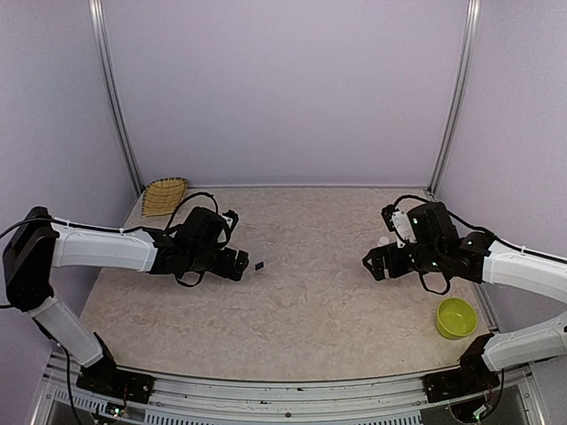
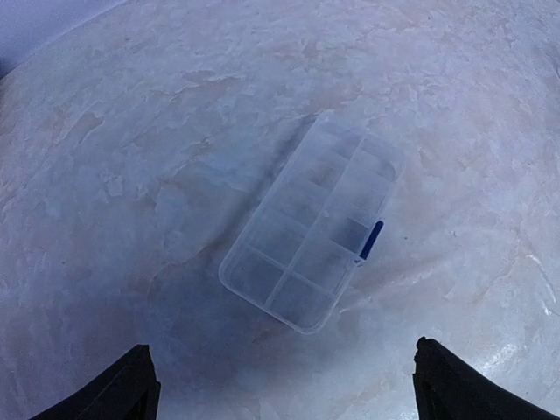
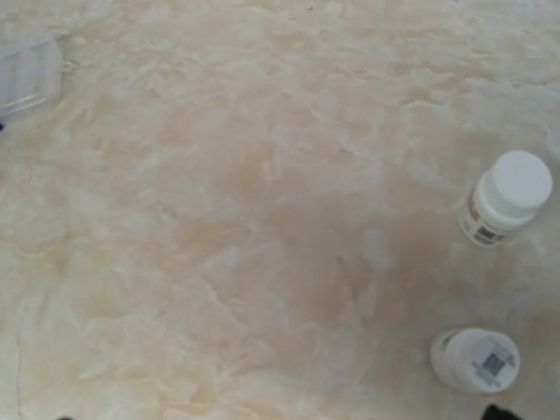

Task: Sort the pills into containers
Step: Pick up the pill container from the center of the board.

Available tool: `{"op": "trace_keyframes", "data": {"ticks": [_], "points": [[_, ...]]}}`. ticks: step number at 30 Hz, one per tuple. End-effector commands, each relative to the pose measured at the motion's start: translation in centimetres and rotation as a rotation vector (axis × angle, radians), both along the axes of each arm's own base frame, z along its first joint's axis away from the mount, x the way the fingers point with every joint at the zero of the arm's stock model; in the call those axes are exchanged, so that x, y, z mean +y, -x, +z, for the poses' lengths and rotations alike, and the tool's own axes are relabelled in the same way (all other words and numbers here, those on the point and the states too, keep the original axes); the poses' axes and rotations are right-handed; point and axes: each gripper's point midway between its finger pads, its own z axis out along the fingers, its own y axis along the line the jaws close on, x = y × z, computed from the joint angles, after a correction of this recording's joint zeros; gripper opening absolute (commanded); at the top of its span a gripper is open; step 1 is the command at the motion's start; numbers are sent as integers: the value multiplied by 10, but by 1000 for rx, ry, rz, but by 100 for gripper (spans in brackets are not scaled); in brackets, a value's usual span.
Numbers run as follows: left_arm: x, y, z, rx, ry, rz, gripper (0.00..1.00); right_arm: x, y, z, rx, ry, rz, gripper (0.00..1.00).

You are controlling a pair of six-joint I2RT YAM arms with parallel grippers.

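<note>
The clear oblong organizer box (image 2: 311, 236) lies flat on the mottled beige table, its cells showing nothing inside, with a blue latch (image 2: 371, 240) on its right side. My left gripper (image 2: 284, 411) hovers just short of it, open wide, with only the two dark fingertips (image 2: 131, 389) showing at the bottom corners. In the top view only the box's dark latch (image 1: 260, 266) shows, right of the left gripper (image 1: 237, 264). My right gripper (image 1: 372, 263) is open over bare table, and a corner of the box (image 3: 31, 70) sits far off. No pills show in any view.
Two small white round bottles (image 3: 506, 197) (image 3: 477, 359) sit to the right in the right wrist view. A yellow-green bowl (image 1: 455, 317) stands near the front right. A woven yellow dish (image 1: 165, 195) rests at the back left corner. Lilac walls close in the table.
</note>
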Motion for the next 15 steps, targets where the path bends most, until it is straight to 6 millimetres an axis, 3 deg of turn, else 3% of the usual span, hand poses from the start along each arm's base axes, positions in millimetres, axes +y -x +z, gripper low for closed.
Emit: {"op": "trace_keyframes", "data": {"ticks": [1,6,12,15], "points": [[-14,-11,5,-14,10,-143,99,6,5,11,-8,-9,26,100],[-42,-8,12,-44,14,-338,99,13,6,19,-16,-27,43,100],[-34,-22,-25,2,-146,-353,99,16,11,24,-17,-30,58,100],[-30,-30,-34,1,-165,-351,99,17,14,25,-13,-38,65,100]]}}
